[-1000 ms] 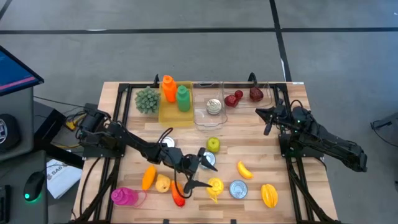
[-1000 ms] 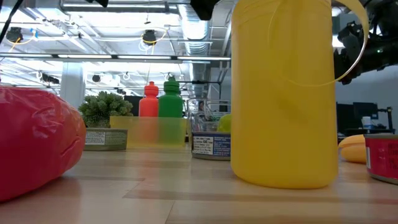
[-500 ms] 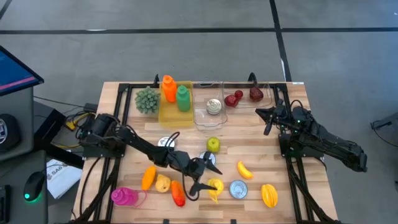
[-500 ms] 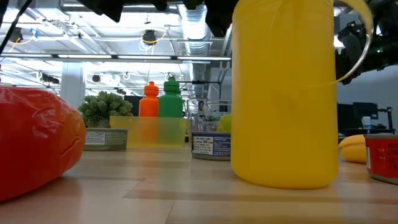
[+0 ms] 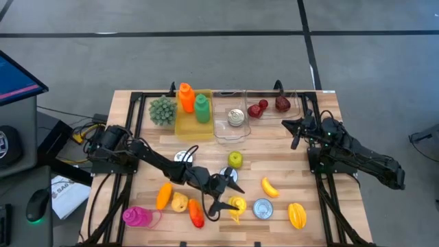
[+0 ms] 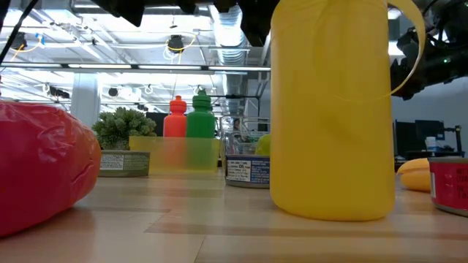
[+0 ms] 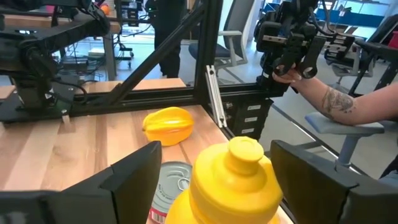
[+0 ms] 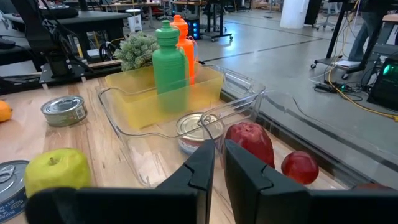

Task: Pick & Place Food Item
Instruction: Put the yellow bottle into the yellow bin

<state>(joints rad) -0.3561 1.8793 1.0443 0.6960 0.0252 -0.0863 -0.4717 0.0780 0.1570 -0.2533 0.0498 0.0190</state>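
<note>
Left pincer (image 5: 221, 195) wide open, fingers either side of the yellow bottle (image 7: 231, 185), not gripping. Right pincer (image 5: 293, 130) shut and empty, parked by the clear tray (image 8: 245, 99).

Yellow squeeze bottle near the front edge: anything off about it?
Nothing looks wrong. The yellow plastic squeeze bottle stands upright on the wooden table, cap on, no spill around it. The left end effector is open around it, a finger on either side. A silver tin can stands just beside it.
</note>
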